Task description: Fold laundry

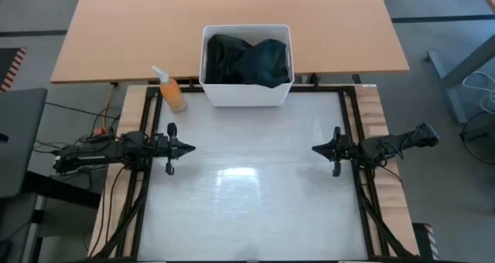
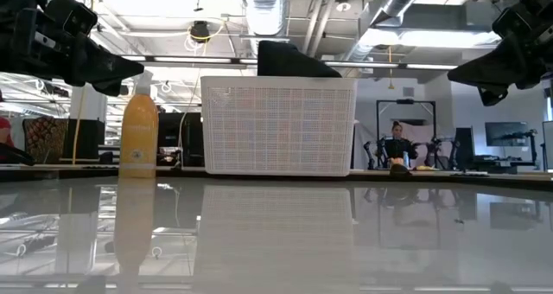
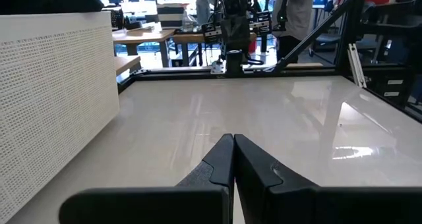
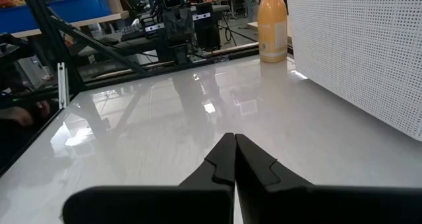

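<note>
The laundry (image 1: 247, 59), black and dark green cloth, lies heaped inside a white bin (image 1: 246, 94) at the table's far edge; its top (image 2: 289, 60) pokes above the bin's rim in the low view. My left gripper (image 1: 190, 147) hovers shut over the table's left side, pointing toward the middle. My right gripper (image 1: 315, 148) hovers shut over the right side, facing it. Both are well short of the bin, with nothing between their fingers (image 3: 233, 145) (image 4: 235, 143).
An orange spray bottle (image 1: 172, 91) stands left of the bin at the table's far left. The white tabletop (image 1: 247, 193) between and in front of the grippers is bare. A wooden table (image 1: 232, 23) lies beyond the bin. A person sits far off in the room (image 2: 397, 143).
</note>
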{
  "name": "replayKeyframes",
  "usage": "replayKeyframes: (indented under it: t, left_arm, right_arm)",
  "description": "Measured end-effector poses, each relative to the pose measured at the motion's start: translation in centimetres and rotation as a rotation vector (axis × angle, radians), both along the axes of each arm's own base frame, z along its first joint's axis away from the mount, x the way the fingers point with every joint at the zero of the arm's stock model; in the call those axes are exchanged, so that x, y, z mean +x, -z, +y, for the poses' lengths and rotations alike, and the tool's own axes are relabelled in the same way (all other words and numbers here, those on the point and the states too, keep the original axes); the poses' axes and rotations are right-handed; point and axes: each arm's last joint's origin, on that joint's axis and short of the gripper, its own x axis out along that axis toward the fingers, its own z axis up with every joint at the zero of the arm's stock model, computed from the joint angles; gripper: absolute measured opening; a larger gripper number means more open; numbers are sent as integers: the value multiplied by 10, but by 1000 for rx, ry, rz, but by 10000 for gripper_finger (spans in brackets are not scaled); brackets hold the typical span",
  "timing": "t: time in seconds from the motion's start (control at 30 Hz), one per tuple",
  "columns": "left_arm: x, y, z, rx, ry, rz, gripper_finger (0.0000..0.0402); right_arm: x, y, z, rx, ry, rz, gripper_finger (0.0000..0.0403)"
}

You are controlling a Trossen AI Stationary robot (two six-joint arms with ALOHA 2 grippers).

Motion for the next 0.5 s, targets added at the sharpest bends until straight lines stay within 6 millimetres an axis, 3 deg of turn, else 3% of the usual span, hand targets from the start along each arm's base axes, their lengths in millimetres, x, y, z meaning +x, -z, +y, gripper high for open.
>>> replayKeyframes:
  t: [0.5]
  left_arm:
    - [0,0,0,-5,0,0,0]
  right_arm:
    - [0,0,0,0,0,0,25]
